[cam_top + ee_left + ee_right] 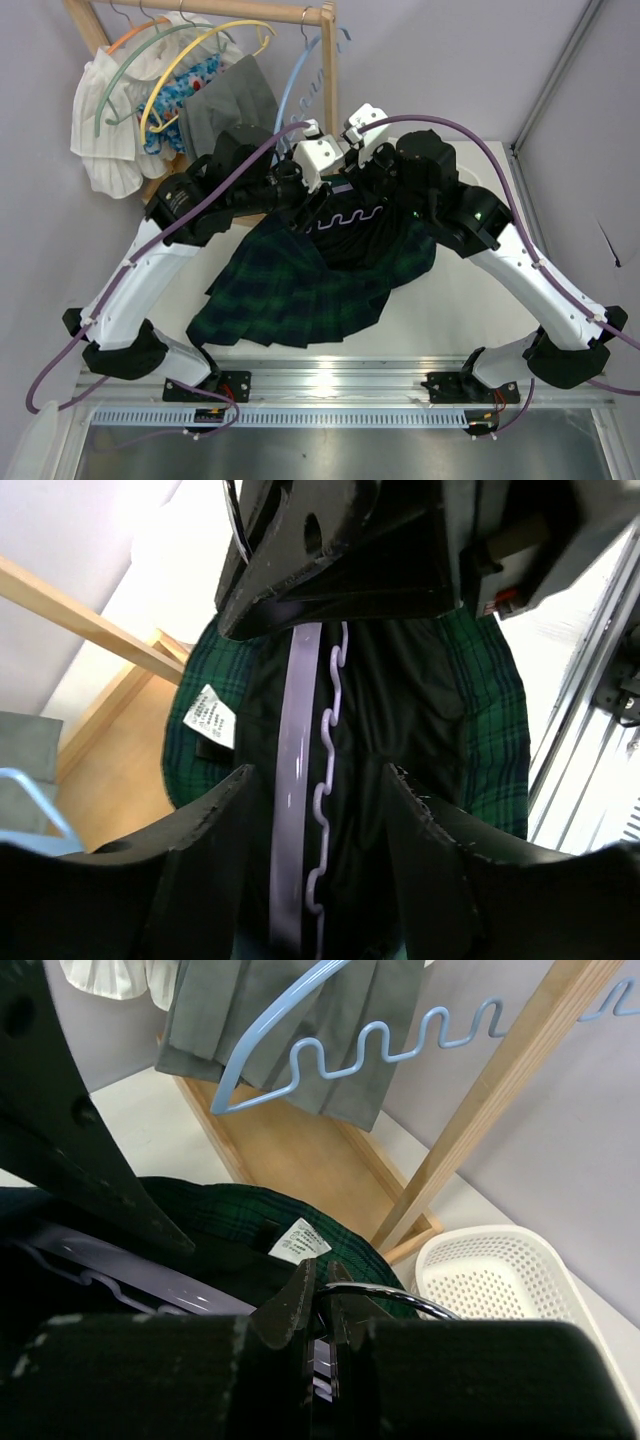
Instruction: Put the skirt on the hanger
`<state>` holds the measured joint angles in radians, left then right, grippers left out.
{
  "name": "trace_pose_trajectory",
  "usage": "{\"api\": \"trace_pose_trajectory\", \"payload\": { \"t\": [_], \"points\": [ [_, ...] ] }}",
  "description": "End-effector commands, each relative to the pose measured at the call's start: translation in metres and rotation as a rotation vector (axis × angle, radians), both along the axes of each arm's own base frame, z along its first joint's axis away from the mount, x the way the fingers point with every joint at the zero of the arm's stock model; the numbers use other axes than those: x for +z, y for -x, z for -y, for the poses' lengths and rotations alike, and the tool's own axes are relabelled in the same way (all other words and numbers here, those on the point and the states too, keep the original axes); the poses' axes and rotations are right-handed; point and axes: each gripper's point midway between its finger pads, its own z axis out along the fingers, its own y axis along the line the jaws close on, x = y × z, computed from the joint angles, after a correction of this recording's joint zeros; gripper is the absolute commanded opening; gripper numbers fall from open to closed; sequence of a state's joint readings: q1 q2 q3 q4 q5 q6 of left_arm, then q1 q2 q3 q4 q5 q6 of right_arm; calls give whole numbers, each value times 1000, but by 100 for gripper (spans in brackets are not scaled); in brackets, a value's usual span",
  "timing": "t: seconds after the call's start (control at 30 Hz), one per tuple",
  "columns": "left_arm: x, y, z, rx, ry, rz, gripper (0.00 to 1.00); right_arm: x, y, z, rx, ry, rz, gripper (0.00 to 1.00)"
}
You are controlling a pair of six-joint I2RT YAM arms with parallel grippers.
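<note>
Rack, upper left of top view: wooden rack (320, 60) with yellow hanger (200, 55), white ruffled garment (105, 150) and grey garment (225, 105); all near the working spot, easy to snag.
Left gripper (318, 780): fingers apart, astride the hanger (295, 780) without touching it, as seen in the left wrist view.
Skirt (300, 290): centre of top view, hem hanging above the table (450, 320), waistband raised between the two wrists; white label (208, 715) visible inside the band.
Hanger position: wavy bar lying inside the open waistband, dark lining behind it, centre of top view just below the grippers.
Step in hand, by judgement: seating the waistband over the hanger's shoulders; best done by keeping the bar level, pulling the band evenly over both ends, and closing the left fingers only once centred on the bar.
Right gripper (322, 1305): fingers pressed together on a thin metal hook (390, 1300), probably the hanger's own; firm hold needed to stop swinging.
Blue hanger (350, 1045): upper centre of right wrist view, close above; likely to catch on any lift.
Basket (500, 1280): lower right of right wrist view, beside the rack foot, apart from the skirt.
</note>
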<state>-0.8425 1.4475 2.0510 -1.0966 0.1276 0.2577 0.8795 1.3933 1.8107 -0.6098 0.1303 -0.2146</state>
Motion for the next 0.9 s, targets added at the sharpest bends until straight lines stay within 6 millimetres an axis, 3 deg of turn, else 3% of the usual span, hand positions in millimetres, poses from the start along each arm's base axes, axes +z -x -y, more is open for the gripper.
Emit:
{"api": "trace_pose_trajectory", "payload": {
  "t": [0.0,0.1,0.23,0.4,0.53,0.7,0.87],
  "points": [
    [8,2,5,-1,60,-1,57,71,15,13,13,-171,132,0],
    [1,2,7,-5,45,-21,57,74,20,14,29,-182,140,0],
    [-11,-3,13,-3,27,-54,49,77,25,15,49,-203,148,0],
    [-3,-4,21,-20,113,-57,31,71,23,17,37,-188,141,0],
    [-11,-8,20,1,103,-76,14,72,23,18,40,-202,144,0],
    [-11,-6,22,-14,131,-80,1,67,20,15,45,-200,132,0],
    [-2,-11,20,6,204,-81,0,66,15,20,9,-224,107,0]
  ]
}}
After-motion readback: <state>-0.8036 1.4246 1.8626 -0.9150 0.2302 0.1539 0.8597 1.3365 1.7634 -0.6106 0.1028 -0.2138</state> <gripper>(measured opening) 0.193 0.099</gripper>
